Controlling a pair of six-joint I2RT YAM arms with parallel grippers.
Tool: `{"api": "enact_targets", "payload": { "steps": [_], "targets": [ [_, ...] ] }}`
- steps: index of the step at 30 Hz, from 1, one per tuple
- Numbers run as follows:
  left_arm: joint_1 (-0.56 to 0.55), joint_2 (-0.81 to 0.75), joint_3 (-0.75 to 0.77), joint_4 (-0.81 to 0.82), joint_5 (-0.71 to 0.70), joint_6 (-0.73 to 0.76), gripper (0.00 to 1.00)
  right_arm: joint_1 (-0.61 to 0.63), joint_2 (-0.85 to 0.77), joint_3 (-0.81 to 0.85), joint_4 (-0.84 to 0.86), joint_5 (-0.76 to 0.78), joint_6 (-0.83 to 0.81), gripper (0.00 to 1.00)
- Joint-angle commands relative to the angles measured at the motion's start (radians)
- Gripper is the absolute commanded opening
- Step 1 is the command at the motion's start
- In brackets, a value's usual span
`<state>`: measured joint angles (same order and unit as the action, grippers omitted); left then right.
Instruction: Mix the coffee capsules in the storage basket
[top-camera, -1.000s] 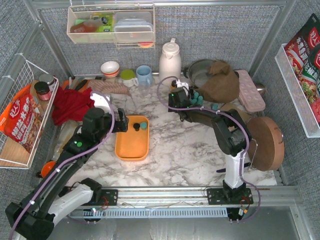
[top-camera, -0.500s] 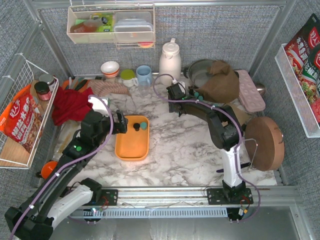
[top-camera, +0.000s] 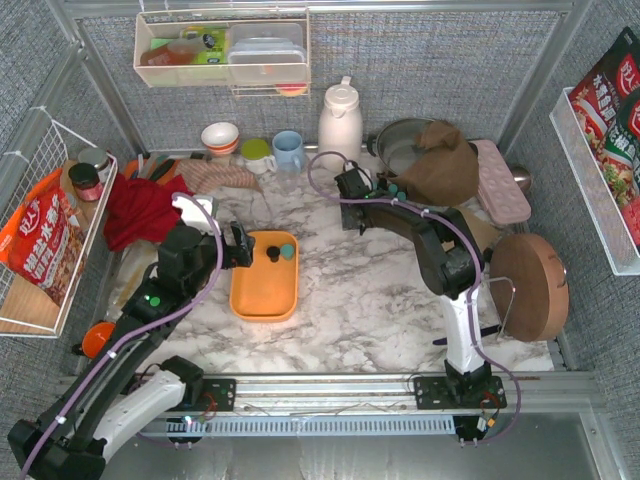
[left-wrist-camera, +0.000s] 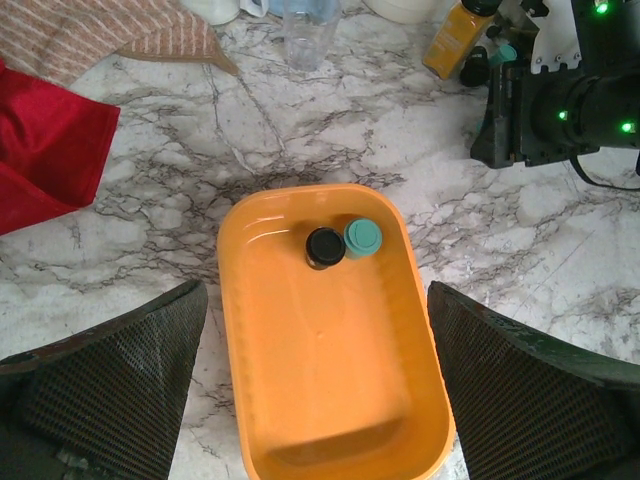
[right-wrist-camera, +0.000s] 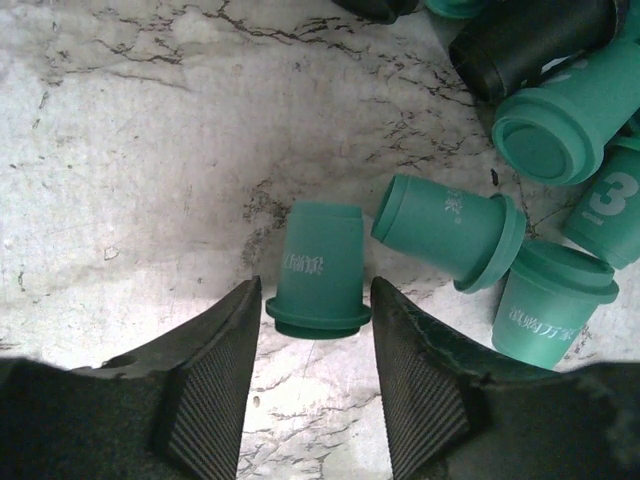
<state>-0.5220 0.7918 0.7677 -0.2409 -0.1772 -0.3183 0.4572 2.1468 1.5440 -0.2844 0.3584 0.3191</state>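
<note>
Top external: against one second ago, the right gripper (top-camera: 352, 187) is found lowered, beside loose coffee capsules (top-camera: 393, 190). The storage basket (top-camera: 264, 285) is unmoved.

Left wrist: the left gripper (left-wrist-camera: 318, 290) is spread wide over the basket. A black capsule (left-wrist-camera: 324, 247) and a teal capsule (left-wrist-camera: 363, 238) touch at its 12 o'clock end.

Right wrist: a lying capsule (right-wrist-camera: 320, 262) is bracketed narrowly by the fingers (right-wrist-camera: 205, 390). Contact cannot be told.

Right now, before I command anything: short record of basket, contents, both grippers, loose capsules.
basket: orange storage basket
contents: one black capsule, one teal capsule, side by side at its far end
left gripper: open, over the basket
right gripper: flanking a lying capsule, teal; grip unclear
loose capsules: teal and black, heaped beside it
</note>
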Motion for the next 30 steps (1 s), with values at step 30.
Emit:
{"api": "enact_targets", "payload": {
  "steps": [30],
  "targets": [
    [-0.058,-0.009,-0.235,0.529,0.119,0.161,0.99,-0.018,-0.540,-0.273,-0.227,-0.351,-0.312,0.39]
  ]
}}
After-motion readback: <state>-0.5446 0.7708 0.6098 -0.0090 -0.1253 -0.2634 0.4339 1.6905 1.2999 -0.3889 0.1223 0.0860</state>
